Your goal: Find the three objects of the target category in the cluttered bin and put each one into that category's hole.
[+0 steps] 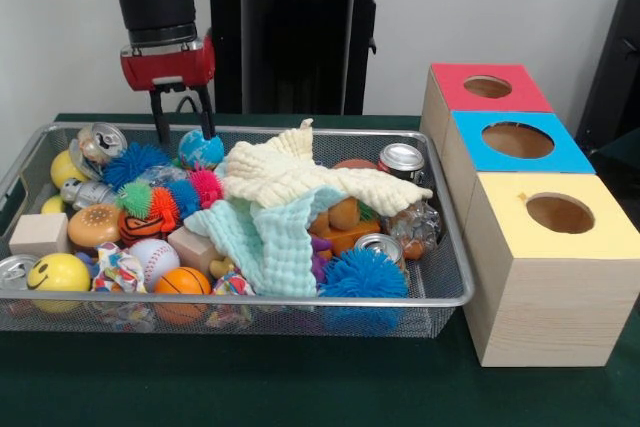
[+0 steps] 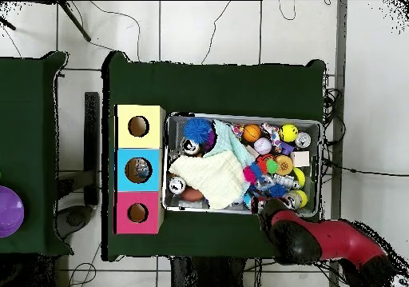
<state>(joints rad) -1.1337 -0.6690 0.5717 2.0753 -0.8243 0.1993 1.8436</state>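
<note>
Front camera close, faces robot; overhead looks down, seemingly higher; both share bin (image 1: pixel 445 292) (image 2: pixel 316 124).

Bin (image 1: pixel 440 292): silver wire mesh, smooth metal rim. Boxes (image 1: pixel 545 322): pale unfinished wood, matt painted tops. Cloths (image 1: pixel 300 182): soft crinkled weave. Cans (image 1: pixel 402 158): shiny metal. Counter (image 1: pixel 250 387): matt green fabric.

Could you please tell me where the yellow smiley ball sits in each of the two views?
Front view: the yellow smiley ball lies in the bin's near left corner.
Overhead view: it lies near the bin's upper right corner.
Shared landmark: the orange basketball nearby.
</note>
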